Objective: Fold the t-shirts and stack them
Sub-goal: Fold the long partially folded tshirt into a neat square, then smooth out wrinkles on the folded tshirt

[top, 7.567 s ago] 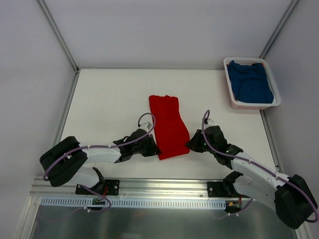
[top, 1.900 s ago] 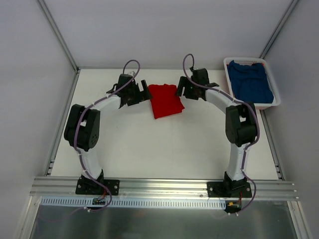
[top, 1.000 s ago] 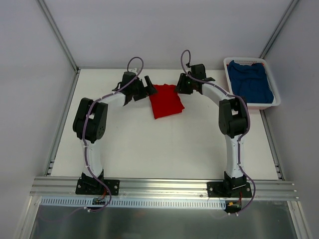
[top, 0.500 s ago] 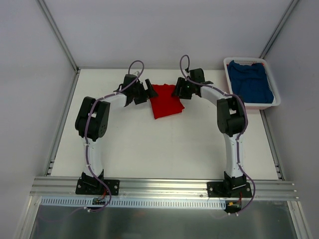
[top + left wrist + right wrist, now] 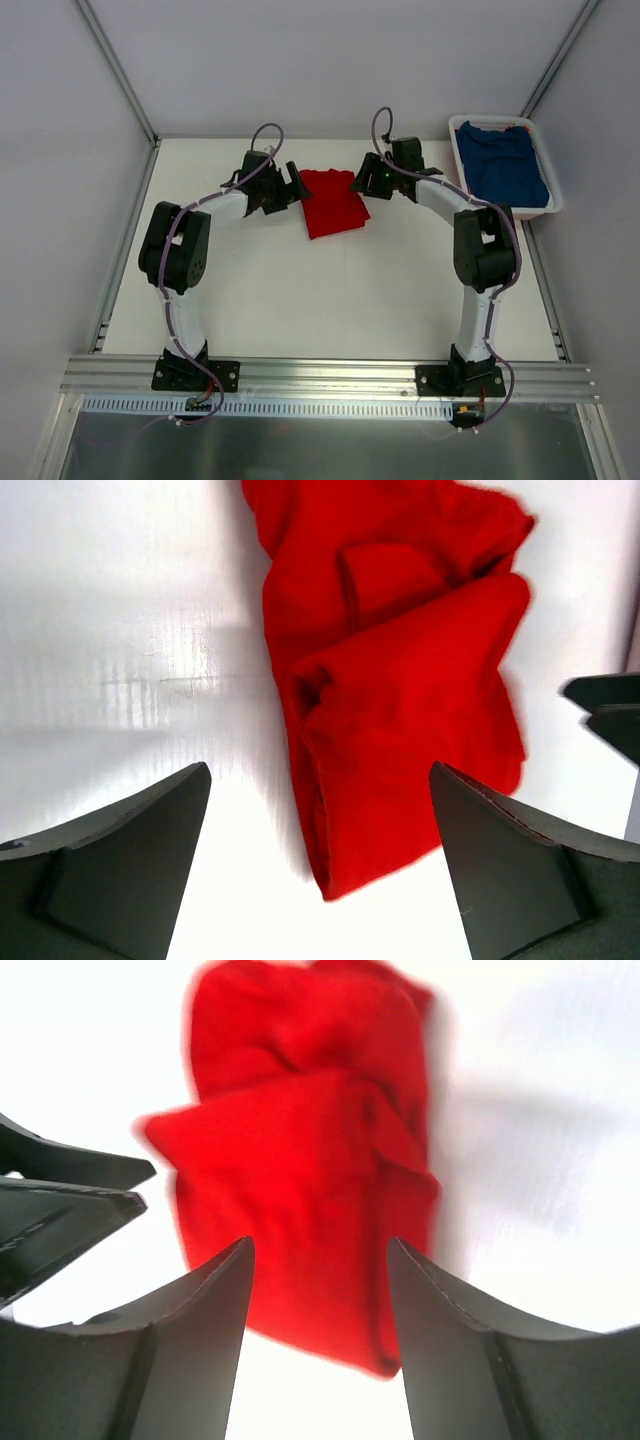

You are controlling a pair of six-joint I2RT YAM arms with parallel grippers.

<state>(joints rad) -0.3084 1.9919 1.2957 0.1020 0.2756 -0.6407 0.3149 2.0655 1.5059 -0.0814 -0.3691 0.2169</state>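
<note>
The red t-shirt [image 5: 333, 203] lies folded into a small rectangle at the back middle of the table. It fills the left wrist view [image 5: 400, 680] and the right wrist view [image 5: 300, 1150]. My left gripper [image 5: 290, 183] hovers at its left edge, open [image 5: 318, 770], holding nothing. At the shirt's right back corner, my right gripper [image 5: 363, 180] is also open [image 5: 320, 1242], off the cloth. The blue t-shirt [image 5: 508, 172] lies bunched inside the white basket [image 5: 463, 195].
The basket stands at the back right corner, against the right wall. Each wrist view shows the other gripper's dark fingers [image 5: 605, 705] [image 5: 70, 1190] across the shirt. The white table [image 5: 300, 290] reaches forward to the metal rail [image 5: 320, 380].
My right gripper has opened and drawn back a little to the right of the red shirt. The left gripper stays open and has shifted slightly. The shirt is now folded smaller and lies farther back.
</note>
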